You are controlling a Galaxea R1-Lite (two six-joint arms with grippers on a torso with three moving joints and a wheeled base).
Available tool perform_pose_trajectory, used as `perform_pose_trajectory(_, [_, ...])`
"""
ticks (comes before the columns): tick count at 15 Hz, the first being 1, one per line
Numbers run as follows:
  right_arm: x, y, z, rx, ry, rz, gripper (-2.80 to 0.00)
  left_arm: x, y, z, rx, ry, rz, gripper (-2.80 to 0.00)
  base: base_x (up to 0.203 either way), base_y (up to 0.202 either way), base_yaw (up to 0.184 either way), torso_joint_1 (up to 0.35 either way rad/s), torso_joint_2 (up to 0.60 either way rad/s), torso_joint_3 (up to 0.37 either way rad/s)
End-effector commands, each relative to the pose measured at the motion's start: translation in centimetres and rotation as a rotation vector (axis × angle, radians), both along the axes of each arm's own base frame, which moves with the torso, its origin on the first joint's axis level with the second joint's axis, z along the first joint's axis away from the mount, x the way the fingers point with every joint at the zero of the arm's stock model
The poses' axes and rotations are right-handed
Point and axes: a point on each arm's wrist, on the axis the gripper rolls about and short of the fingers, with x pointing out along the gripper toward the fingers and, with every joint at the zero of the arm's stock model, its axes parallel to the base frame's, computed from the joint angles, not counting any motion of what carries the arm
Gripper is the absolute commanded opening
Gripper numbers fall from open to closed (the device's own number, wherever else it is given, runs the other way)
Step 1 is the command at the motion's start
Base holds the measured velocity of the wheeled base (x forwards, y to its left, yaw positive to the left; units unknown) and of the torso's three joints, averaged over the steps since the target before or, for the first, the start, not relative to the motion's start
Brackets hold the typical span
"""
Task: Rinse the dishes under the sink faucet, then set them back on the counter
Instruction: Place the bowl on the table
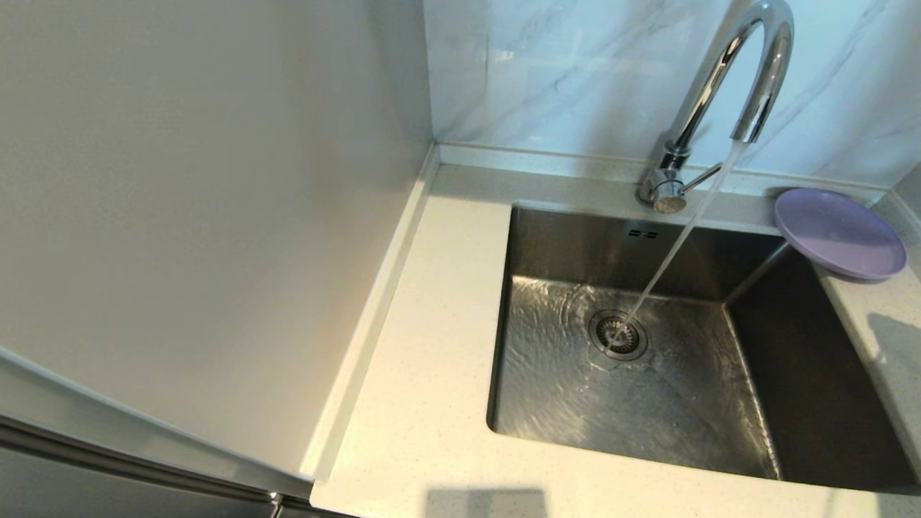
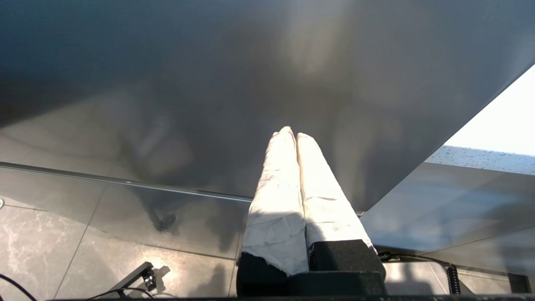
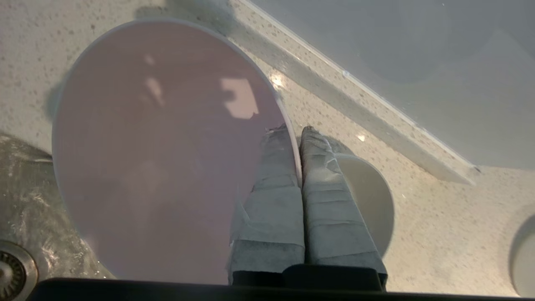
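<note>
The lilac plate [image 1: 838,234] sits at the sink's far right corner, its edge hanging over the basin. In the right wrist view the lilac plate [image 3: 159,146] fills much of the left half. My right gripper [image 3: 294,133] is shut on its rim, one finger over the plate and one under. A pale grey-white bowl [image 3: 372,196] stands on the counter [image 3: 439,234] just beyond that finger. Water runs from the chrome faucet [image 1: 748,72] onto the drain strainer [image 1: 617,334] of the steel sink [image 1: 647,417]. My left gripper [image 2: 292,136] is shut and empty, low beside a grey cabinet front. The pink bowl is not clearly shown.
A bare stretch of speckled counter [image 1: 432,324] lies left of the sink, bounded by a tall plain panel [image 1: 201,216]. The marble wall [image 1: 575,72] rises behind the faucet. Another pale dish's edge [image 3: 524,251] shows on the counter. The faucet lever [image 1: 701,178] points right.
</note>
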Motion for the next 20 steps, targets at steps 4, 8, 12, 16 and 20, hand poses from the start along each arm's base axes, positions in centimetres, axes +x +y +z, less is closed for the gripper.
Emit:
perform_pose_trajectory(4, [1.3,-0.9,-2.1,0.008,-0.004,-0.017,-2.8,0.0,0.0,0.0,0.0,0.0,0.0,-2.8,0.0,0.0,0.0,0.0,0.0,0.0])
perform_pose_trajectory(8, [2.9,-1.9,-2.6,-0.02,-0.044,-0.013,-2.8,0.0,0.0,0.0,0.0,0.0,0.0,-2.8,0.0,0.0,0.0,0.0,0.0,0.0])
perform_pose_trajectory(12, [4.1,-2.6,-3.3,-0.017,-0.035,-0.004,-2.8,0.0,0.0,0.0,0.0,0.0,0.0,-2.8,0.0,0.0,0.0,0.0,0.0,0.0])
perform_pose_trajectory(16, [4.9,-3.0,-4.2,0.0,-0.01,0.0,-2.8,0.0,0.0,0.0,0.0,0.0,0.0,-2.8,0.0,0.0,0.0,0.0,0.0,0.0])
perform_pose_trajectory(20, [5.8,-3.1,-4.1,-0.007,-0.018,0.011,-2.8,0.0,0.0,0.0,0.0,0.0,-0.001,-2.8,0.0,0.0,0.0,0.0,0.0,0.0])
